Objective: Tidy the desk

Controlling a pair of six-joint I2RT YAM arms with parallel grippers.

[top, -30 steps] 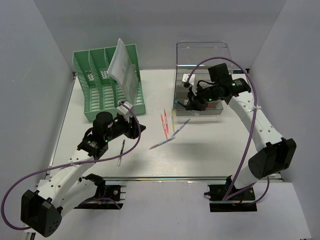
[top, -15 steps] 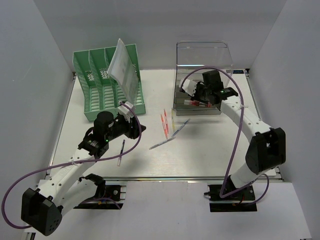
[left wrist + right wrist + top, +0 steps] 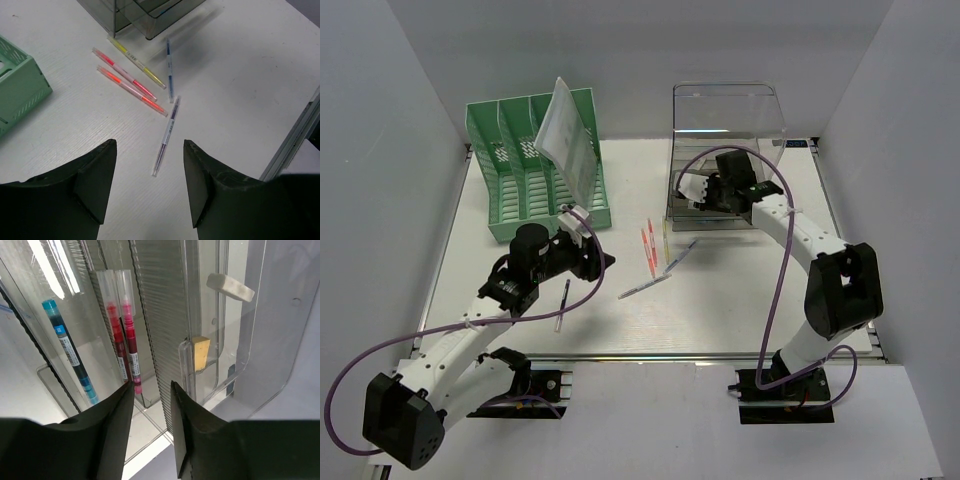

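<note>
Here, white desk [image 3: 740, 300], long axis left-right, rail [image 3: 650, 355] along near edge.

Green rack [image 3: 21, 87] partly beyond left edge

I am looking down on the desk [image 3: 740, 300]: a large, flat, white matte tabletop, lying level, with its metal rail [image 3: 650, 354] running along the near long edge.

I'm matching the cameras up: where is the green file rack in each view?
Top external: green file rack at upper left.
Left wrist: its corner at the left edge.
Right wrist: not in it.
Shared landmark: clear drawer box, in all three views.
</note>
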